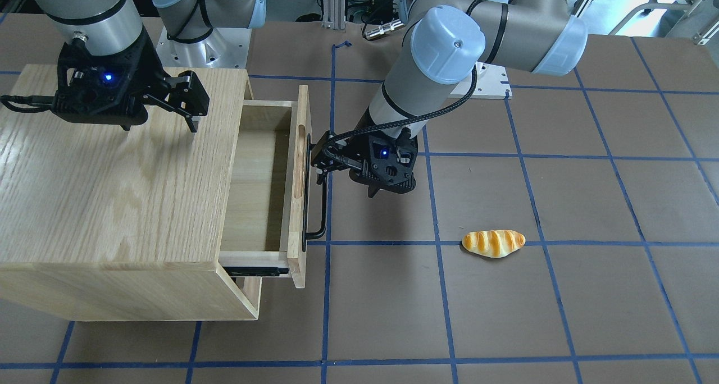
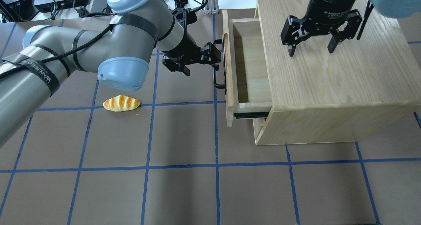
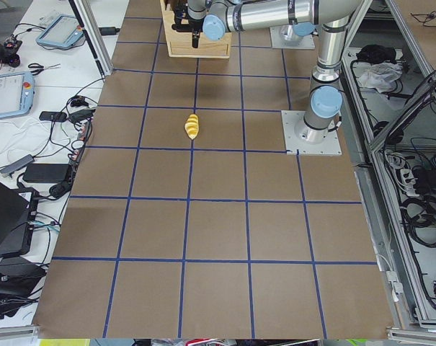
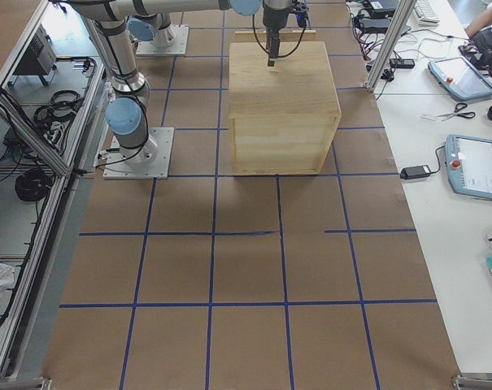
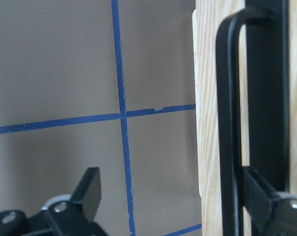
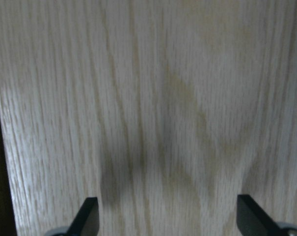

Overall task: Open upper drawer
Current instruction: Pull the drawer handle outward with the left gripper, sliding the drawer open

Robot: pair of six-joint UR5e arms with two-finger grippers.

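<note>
- Now the left gripper [image 2: 197, 63] is open, with one finger right by the black handle [image 2: 217, 82] and the other out over the table [image 2: 184, 136].
- The drawer [image 2: 229, 87] sits part way out of the cabinet [image 2: 329, 87], just beside that gripper.
- The right gripper [image 2: 310, 52] is open too, above the cabinet top.
- A bread roll [image 2: 121, 103] lies well apart.

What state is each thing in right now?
upper drawer: partway out, visible part empty.
left gripper: jaws open around the bar handle.
right gripper: jaws open, over the cabinet top.
bread roll: lying on the table.
</note>
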